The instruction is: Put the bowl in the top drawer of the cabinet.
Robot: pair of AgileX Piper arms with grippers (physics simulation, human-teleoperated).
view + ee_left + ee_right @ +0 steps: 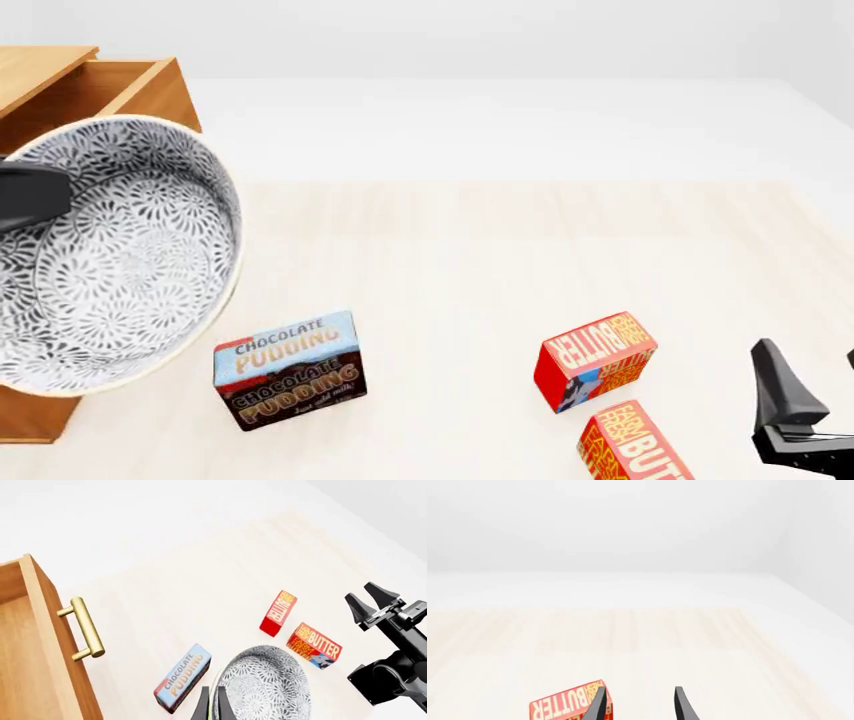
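Bowl [114, 260]: held up off the table, tilted with its inside toward the front camera, filling the left of that frame and covering part of the cabinet [80, 90] behind it. In the left wrist view the left gripper [212, 705] pinches the rim between two closely set fingers; the front view shows only a dark stub of that arm at the left edge.

Top drawer [40, 645]: open, seen by the left wrist camera, with brass handle [83, 629]; interior cut off at the frame edge.

Pudding box [287, 368]: lower centre-left of the front view, on the table [534, 250].

Two butter boxes [597, 360] [638, 442]: lower right; the nearer one cut off.

Right gripper [638, 703]: spread, empty, one butter box beside its finger; mostly out of the front frame.
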